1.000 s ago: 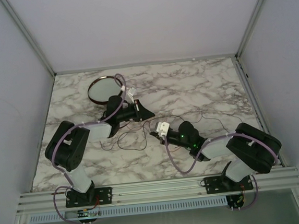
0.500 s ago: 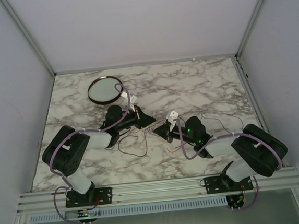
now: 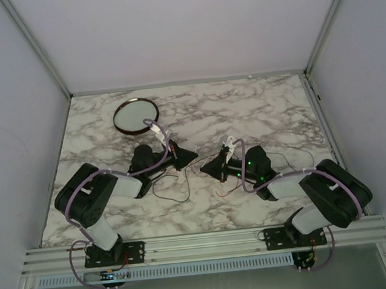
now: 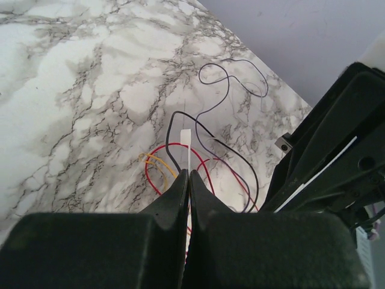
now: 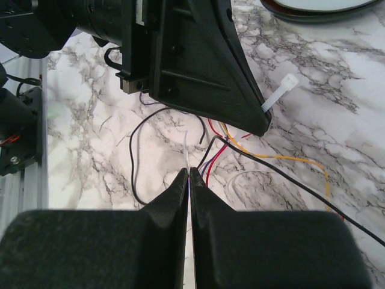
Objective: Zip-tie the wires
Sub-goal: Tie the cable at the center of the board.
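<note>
1. Marbled grey-and-white tabletop [image 3: 278, 110], smooth and matt, sits inside plain pale walls. A ribbed aluminium rail [image 3: 201, 242] runs along its near edge.
2. Near the far left corner sits a round, shallow dish [image 3: 137, 115] with a dark rim and a pale floor, well apart from the wires.
3. The left gripper [image 3: 193, 156], black wedge-shaped plastic, is low over the middle of the tabletop. Its fingers are pressed together on a white plastic zip tie [image 5: 281, 89], whose blocky head pokes out past the tip.
4. The wires [image 4: 207, 158] lie loose on the marble below and between the two tips, about mid-table and nearer the near edge. They are hair-thin curls of black, red, yellow and purple, crossing one another.
5. The right gripper [image 3: 205, 165] faces the left one, tips close together. Its fingers are closed tight, with a thin white strip [image 5: 185, 144] rising from the seam.
6. Thick lilac cables [image 3: 159, 130] loop along both arms, which hide part of the tangle from above.
</note>
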`<state>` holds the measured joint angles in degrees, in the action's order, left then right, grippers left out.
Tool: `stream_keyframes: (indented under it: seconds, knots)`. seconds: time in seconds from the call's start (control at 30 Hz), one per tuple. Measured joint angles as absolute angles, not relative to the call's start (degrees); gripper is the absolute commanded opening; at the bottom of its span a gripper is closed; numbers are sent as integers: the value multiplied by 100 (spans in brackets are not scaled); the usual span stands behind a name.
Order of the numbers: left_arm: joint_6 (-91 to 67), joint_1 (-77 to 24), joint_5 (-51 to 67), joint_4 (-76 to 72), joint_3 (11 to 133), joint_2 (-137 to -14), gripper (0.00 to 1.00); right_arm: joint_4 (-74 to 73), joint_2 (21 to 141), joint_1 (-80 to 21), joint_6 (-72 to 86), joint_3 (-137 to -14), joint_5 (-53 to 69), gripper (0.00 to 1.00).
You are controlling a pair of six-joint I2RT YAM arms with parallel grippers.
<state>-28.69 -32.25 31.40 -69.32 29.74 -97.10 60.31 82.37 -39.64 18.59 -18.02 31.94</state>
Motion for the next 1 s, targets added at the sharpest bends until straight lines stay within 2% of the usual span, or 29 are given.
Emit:
stream_keyframes:
  seconds: [0.33,1.0]
  knots:
    - [-2180,-3273,3100,-7059,2873,-9548,0,5636,8337,-3745,2112,-2117,3852,0]
    - [-2606,-3273,3426,-7332,2934,-9559,0,4034,8549,-3524,1896,-2884,3673,0]
